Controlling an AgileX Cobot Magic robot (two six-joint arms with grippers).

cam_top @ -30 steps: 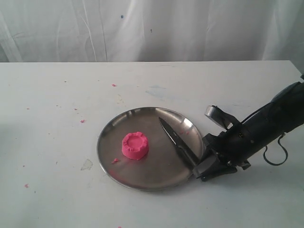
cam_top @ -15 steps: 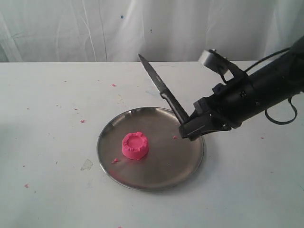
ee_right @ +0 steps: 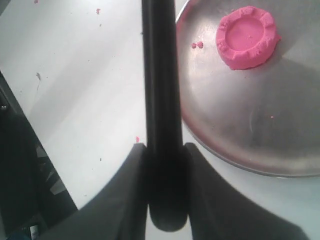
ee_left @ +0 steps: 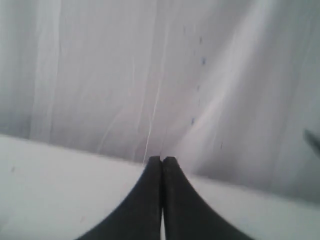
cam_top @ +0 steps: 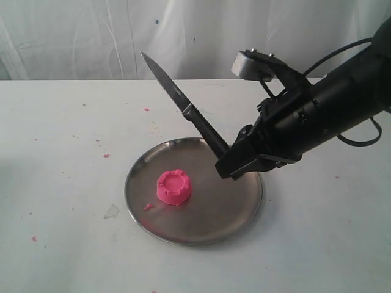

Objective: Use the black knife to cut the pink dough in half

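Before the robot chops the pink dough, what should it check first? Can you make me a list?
1. Black knife gripped: ok. The right gripper is shut on its handle.
2. Pink dough ready: ok. One whole piece sits on the steel plate.
3. Blade lined up on the dough: not ok. It slants up in the air, tip high, touching nothing.
4. Sharp edge facing down: cannot tell.
5. Left gripper out of the way: ok. It is shut, faces the curtain, and does not show near the plate.
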